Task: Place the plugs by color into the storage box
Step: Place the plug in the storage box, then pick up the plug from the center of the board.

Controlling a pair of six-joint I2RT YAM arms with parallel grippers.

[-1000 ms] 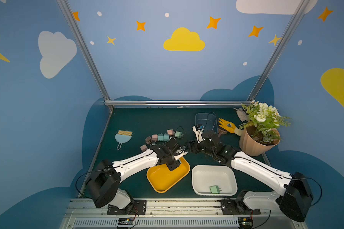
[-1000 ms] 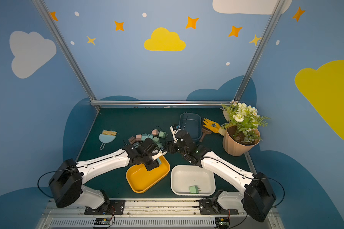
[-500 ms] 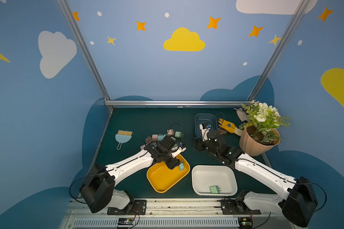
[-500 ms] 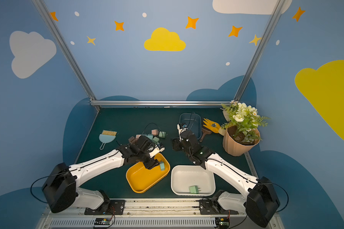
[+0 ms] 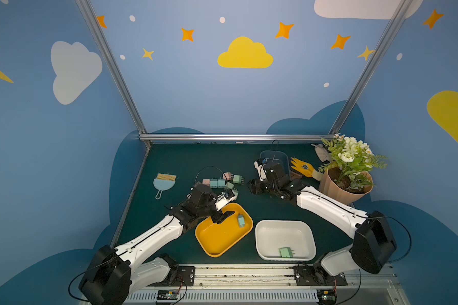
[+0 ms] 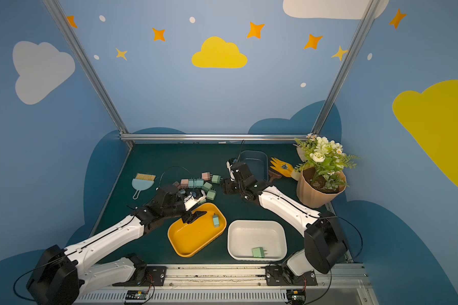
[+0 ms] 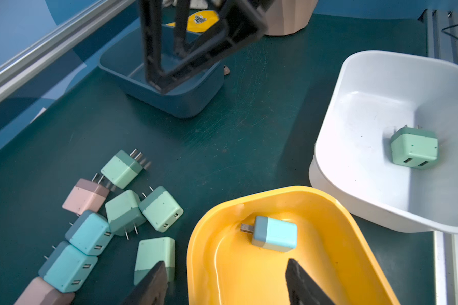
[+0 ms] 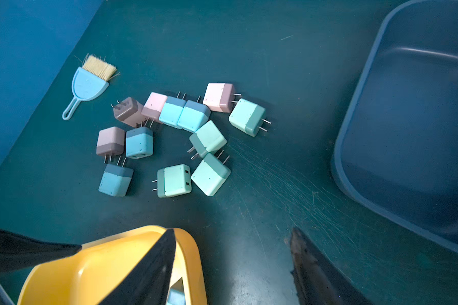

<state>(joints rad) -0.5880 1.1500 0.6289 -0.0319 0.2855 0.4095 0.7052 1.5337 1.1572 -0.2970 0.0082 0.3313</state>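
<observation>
Just in front of the left pincer (image 7: 225, 265), a light blue plug (image 7: 274, 233) now lies in the yellow tray (image 7: 288, 188). A moment ago the pincer had hold of it, and now it has let go. So one blue plug is sorted, I think. The left pincer is partly open and holds nothing. The right pincer (image 8: 233, 232) is open and empty too. The other plugs (image 8: 193, 118) wait on the table (image 8: 302, 79) ahead of it.
</observation>
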